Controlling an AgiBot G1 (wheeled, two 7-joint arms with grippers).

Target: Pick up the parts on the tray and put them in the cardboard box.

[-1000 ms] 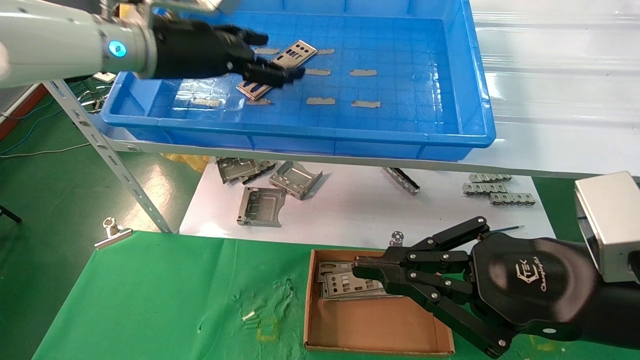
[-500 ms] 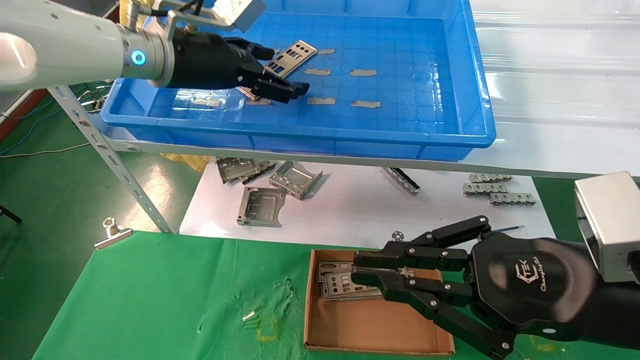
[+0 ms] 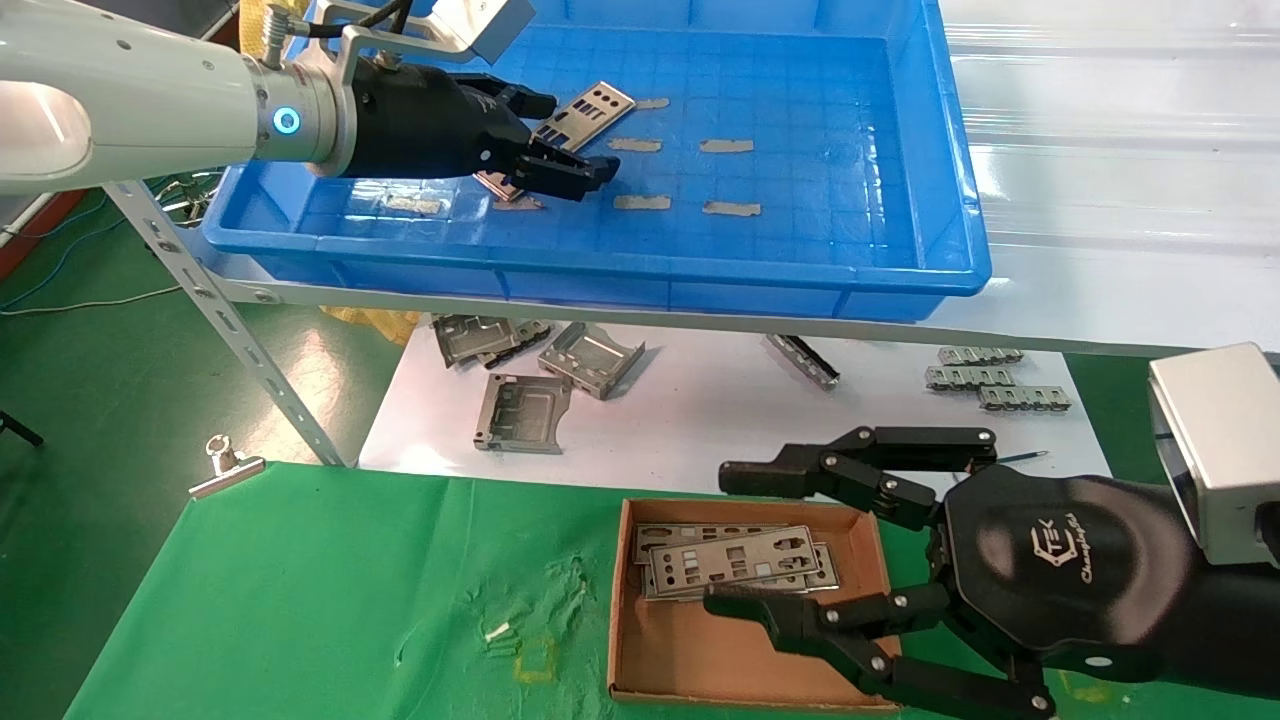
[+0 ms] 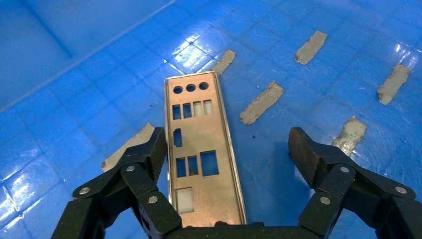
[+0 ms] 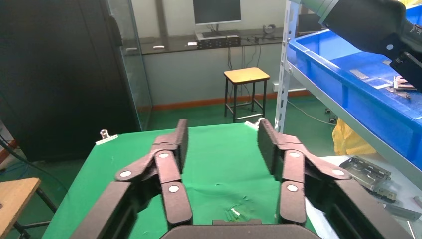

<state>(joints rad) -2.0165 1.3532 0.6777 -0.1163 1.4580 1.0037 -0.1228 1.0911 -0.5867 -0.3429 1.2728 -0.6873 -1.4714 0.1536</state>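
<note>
Head view shows the left gripper (image 3: 560, 165) reaching into the blue tray (image 3: 950, 190) on the upper shelf, low over a metal plate (image 3: 585, 110) that lies flat on the gridded floor near the tray's left end. Its jaws stand apart, one finger on each side of the plate, and in the left wrist view the plate (image 4: 201, 154) runs lengthwise between the two black fingers (image 4: 308, 157) with blue floor showing on both sides, so neither pad touches it. Several small grey tape strips (image 4: 261, 103) lie stuck to the tray floor around the plate. Lower down, the right gripper (image 3: 745, 540) hangs over the cardboard box (image 3: 745, 660), which sits on the green cloth (image 3: 300, 600) at the front. Its jaws are spread wide, one finger beyond the box's far wall and the other low over the box floor, and they hold nothing. A small stack of plates (image 3: 735, 560) rests flat inside the box against its far side, lying between those two fingers. In the right wrist view the right gripper's fingers (image 5: 176, 144) are likewise well apart, with green cloth and the room beyond seen past them. On the white sheet (image 3: 700, 420) between shelf and cloth lie several folded metal brackets (image 3: 590, 358), apart from the box.
</note>
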